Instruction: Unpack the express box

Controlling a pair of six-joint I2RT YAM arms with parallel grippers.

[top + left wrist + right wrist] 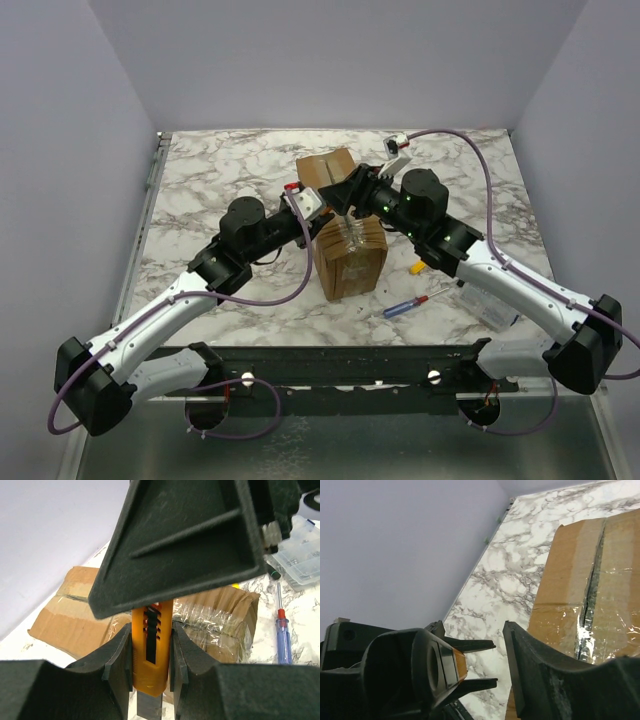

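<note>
The express box (352, 265) is a brown carton in the middle of the table, and both grippers meet above its top. In the right wrist view its glossy taped seam (590, 600) shows a dark slit along it. My left gripper (152, 630) is shut on an orange utility knife (152, 655), blade end toward the camera. My right gripper (480, 650) hovers around the knife's far end. Its jaws stand apart, with a gap between the right finger (535, 675) and the knife (460, 662). In the left wrist view that gripper's broad black finger (190, 540) hides the knife's upper part.
A blue screwdriver with a red collar (410, 303) lies right of the box, near the front edge. A clear plastic case (492, 305) sits under the right arm, and a small yellow item (417, 267) lies beside it. Grey walls close in the table on three sides.
</note>
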